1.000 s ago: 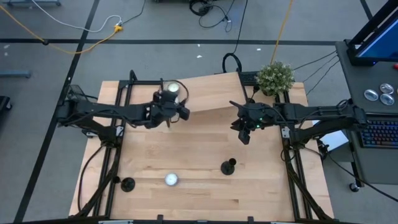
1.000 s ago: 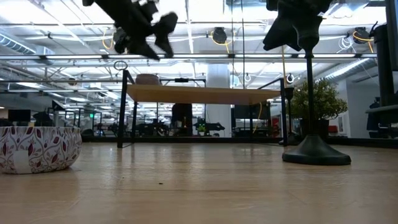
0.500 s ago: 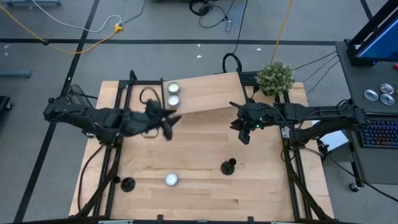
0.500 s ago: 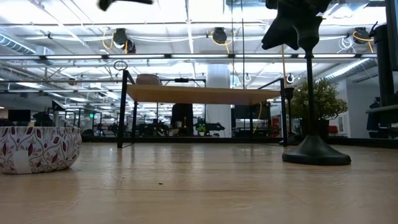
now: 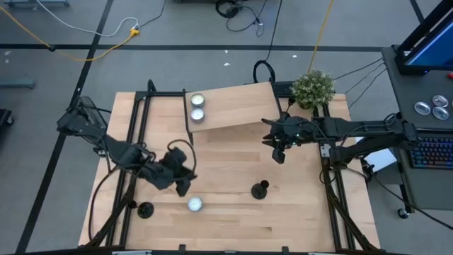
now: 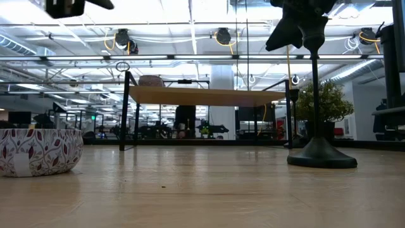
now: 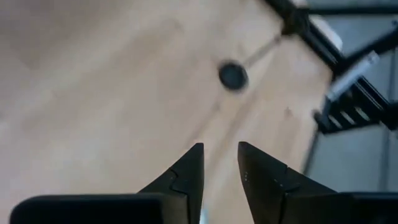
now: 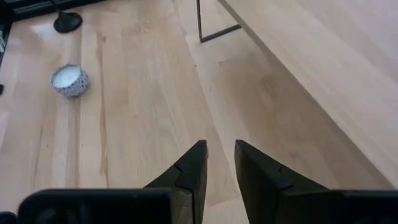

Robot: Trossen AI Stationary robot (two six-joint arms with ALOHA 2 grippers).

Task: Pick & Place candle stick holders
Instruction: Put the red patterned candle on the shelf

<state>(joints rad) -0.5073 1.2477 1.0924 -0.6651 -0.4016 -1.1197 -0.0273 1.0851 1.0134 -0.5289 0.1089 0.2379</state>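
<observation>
Three matte-black candle stick holders show in the high view. One (image 5: pixel 145 209) stands on its round base near the table's near left corner, and one (image 5: pixel 260 189) stands right of the middle. A third stands by the raised shelf's right end, partly hidden by my right gripper. My left gripper (image 5: pixel 182 188) hovers between the first two, above the table, slightly open and empty. Its wrist view (image 7: pixel 221 152) shows a holder (image 7: pixel 232 75) ahead. My right gripper (image 5: pixel 278 157) hangs slightly open and empty above the table's right half, beyond the middle holder, which also shows in the low view (image 6: pixel 319 152).
A white candle in a patterned cup (image 5: pixel 195 205) stands near my left gripper. Two more candles (image 5: pixel 197 107) sit on a raised wooden shelf (image 5: pixel 237 106) at the far side. A potted plant (image 5: pixel 313 87) is at the far right. Black frame rails (image 5: pixel 134 142) run along both sides.
My left gripper has swung from the candles on the raised shelf toward the table's near edge, and now hangs above the table beside the white candle. Nothing on the table has moved.
</observation>
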